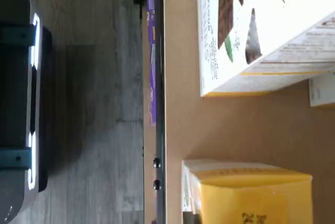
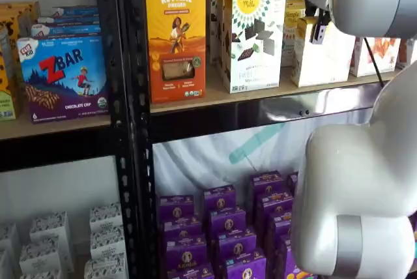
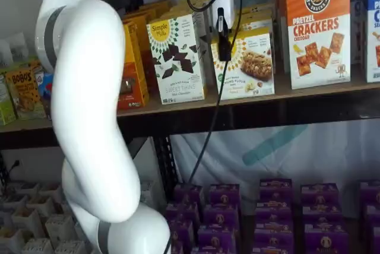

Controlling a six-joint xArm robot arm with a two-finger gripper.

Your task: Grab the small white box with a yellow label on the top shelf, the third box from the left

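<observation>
The small white box (image 3: 249, 64) with a pale yellow top band stands on the top shelf (image 3: 309, 92), right of the taller Simple Mills box (image 3: 177, 58). It shows in both shelf views, side-on in one (image 2: 326, 57). In the wrist view its yellow top (image 1: 251, 195) lies near the shelf's front rail (image 1: 159, 103), apart from the Simple Mills box (image 1: 246, 30). My gripper (image 3: 224, 43) hangs in front of the box's left edge. Only a black finger shows side-on, so I cannot tell whether it is open. A dark finger also shows against the box in a shelf view (image 2: 319, 31).
An orange Revival box (image 2: 174, 38) stands left of the Simple Mills box. An orange-and-white pretzel cracker box (image 3: 317, 28) stands to the right. Purple boxes (image 3: 273, 206) fill the shelf below. My white arm (image 3: 95, 117) stands between camera and rack.
</observation>
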